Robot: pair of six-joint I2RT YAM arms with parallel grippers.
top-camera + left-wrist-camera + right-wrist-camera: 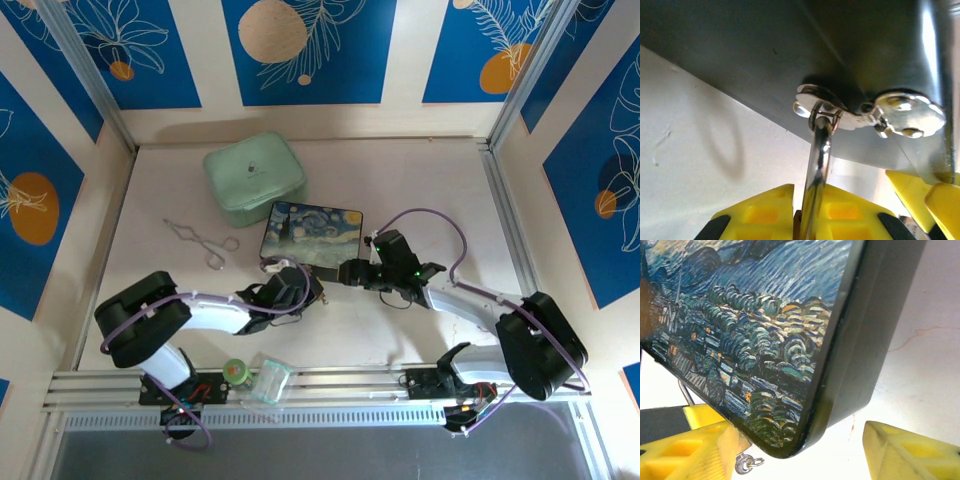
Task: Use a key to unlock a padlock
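Left wrist view has the left fingers (760,212) clamped on the padlock (819,165) at bottom centre, its long axis running straight up into the box clasp (826,114), while the right fingers (905,452) stand spread apart astride a corner of the box (765,340), with what may be the key (746,463) dangling at lower left.

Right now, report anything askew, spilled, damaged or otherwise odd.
The rectangular Starry-Night-patterned box sits slightly askew to the edges of the white table. A clear plastic cup seems to lie on its side on the near metal rail. No spill or damage shows.
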